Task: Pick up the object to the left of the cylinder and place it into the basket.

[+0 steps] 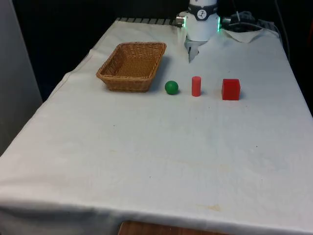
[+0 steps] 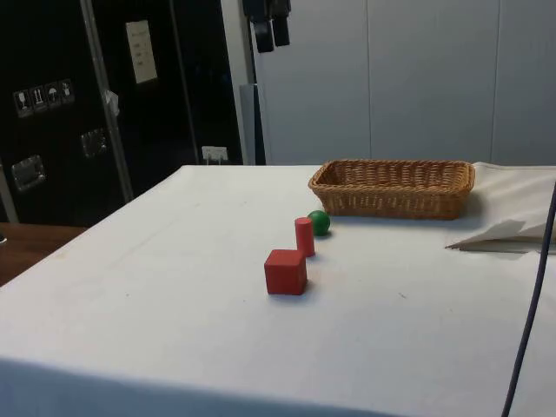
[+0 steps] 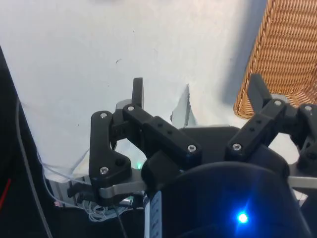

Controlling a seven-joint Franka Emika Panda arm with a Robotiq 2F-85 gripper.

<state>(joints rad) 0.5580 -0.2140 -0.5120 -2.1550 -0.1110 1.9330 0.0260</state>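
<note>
The black two-finger gripper (image 3: 195, 91) hangs high above the white-clothed tabletop (image 1: 161, 147), jaws spread wide and empty, beside the woven wicker basket (image 3: 287, 49).

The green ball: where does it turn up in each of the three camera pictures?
Front view: the green ball lies between the basket on the front view's left and the red cylinder on its right.
Side view: the ball sits just behind the cylinder, in front of the basket.
Wrist view: I cannot find the ball.
Shared landmark: the basket.
</note>
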